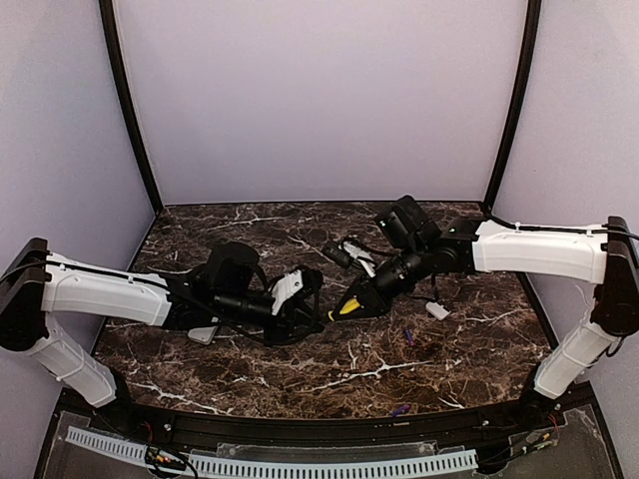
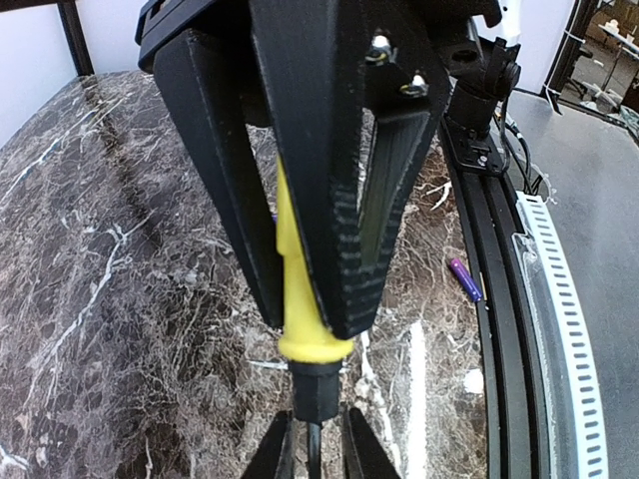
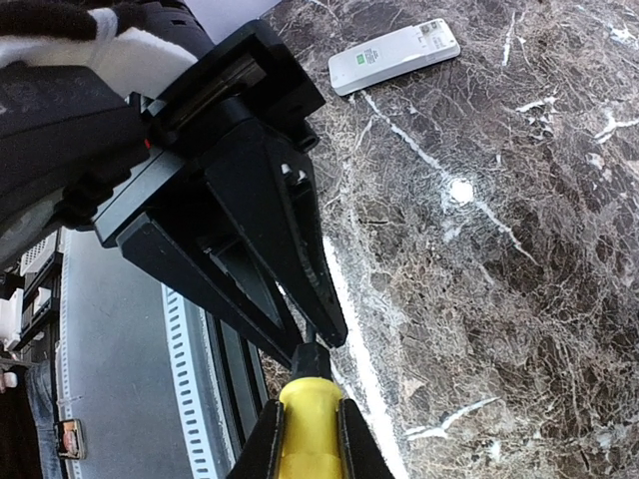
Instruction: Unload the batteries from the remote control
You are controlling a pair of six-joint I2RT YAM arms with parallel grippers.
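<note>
My right gripper (image 1: 354, 302) (image 3: 308, 444) is shut on the yellow handle of a screwdriver (image 3: 310, 409) and holds it well above the table's middle. My left gripper (image 1: 318, 297) (image 2: 317, 444) meets it tip to tip. Its fingers stand narrowly open on either side of the screwdriver's thin shaft (image 2: 316, 449), with a small gap on each side. The white remote control (image 3: 394, 55) lies flat at the left, mostly hidden under my left arm in the top view (image 1: 203, 335). One purple battery (image 1: 407, 336) lies on the table. Another (image 1: 399, 409) (image 2: 464, 279) lies by the front rail.
A small white cover piece (image 1: 437, 310) lies under my right forearm. The black front rail (image 2: 499, 299) and a white slotted strip (image 2: 564, 329) run along the near edge. Black cage posts (image 1: 130, 110) stand at the back corners.
</note>
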